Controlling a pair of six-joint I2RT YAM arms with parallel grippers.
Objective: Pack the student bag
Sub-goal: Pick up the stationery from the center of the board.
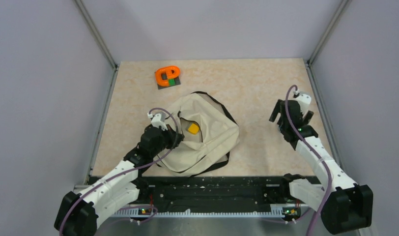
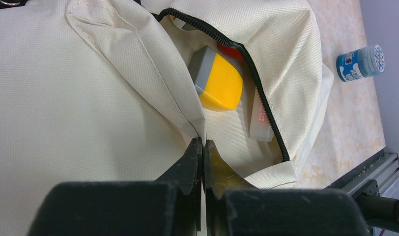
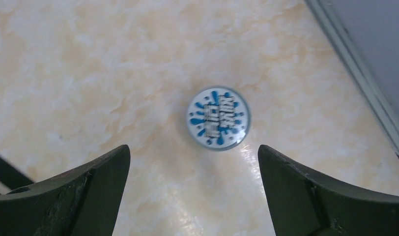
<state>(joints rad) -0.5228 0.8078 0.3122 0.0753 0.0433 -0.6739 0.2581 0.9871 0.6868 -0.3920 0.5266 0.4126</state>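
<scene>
The student bag (image 1: 207,142) lies in the middle of the table, a beige fabric backpack with its black zipper open. My left gripper (image 1: 179,136) is shut on the fabric at the edge of the opening (image 2: 203,142). Inside the bag (image 2: 89,98) lie a yellow and grey block (image 2: 219,81), a translucent white case (image 2: 261,118) and something red (image 2: 232,51). My right gripper (image 1: 291,115) hangs open at the right of the table, straight above a small jar with a blue and white lid (image 3: 218,118). Nothing is between its fingers (image 3: 193,157).
An orange object on a dark base (image 1: 167,76) stands at the back left of the table. The jar (image 2: 359,63) stands on the table to the right of the bag, near the right wall rail (image 3: 359,88).
</scene>
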